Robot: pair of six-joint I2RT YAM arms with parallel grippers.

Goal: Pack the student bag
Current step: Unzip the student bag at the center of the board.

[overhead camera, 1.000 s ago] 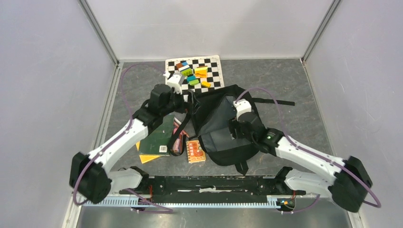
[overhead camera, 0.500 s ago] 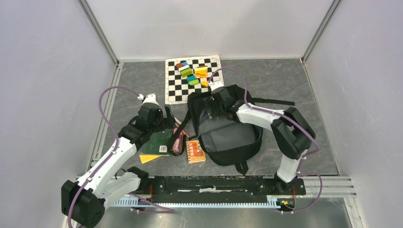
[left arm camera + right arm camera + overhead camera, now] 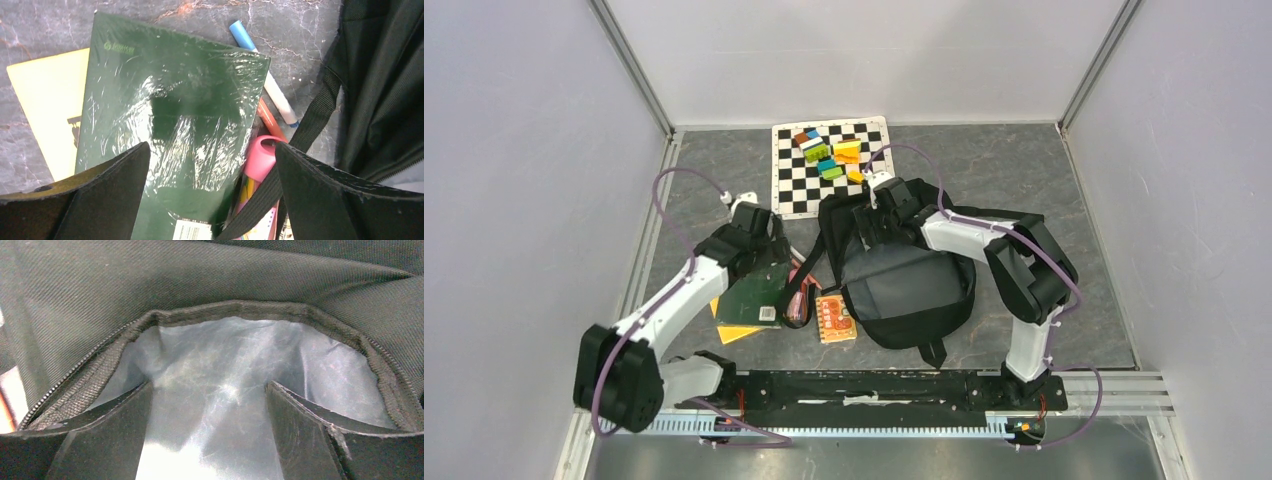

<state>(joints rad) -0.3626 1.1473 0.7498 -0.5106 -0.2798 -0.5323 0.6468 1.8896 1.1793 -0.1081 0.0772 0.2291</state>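
The student bag, black with a grey lining, lies in the middle of the table with its mouth towards the far side. My right gripper is at that mouth. In the right wrist view the right gripper is open, both fingers just inside the zip edge over the grey lining. My left gripper hovers left of the bag. Seen from the left wrist, the left gripper stands open above a green plastic-wrapped notebook, holding nothing. A bag strap runs beside the right finger.
A yellow notebook lies under the green one. A blue-capped marker, an orange pen and a pink case lie between notebook and bag. An orange spiral notebook sits at the bag's near left. A checkered mat with coloured blocks lies behind.
My right arm swung from the bag's right side to its far mouth and its jaws spread wider. My left gripper pulled back from the mat to above the green notebook.
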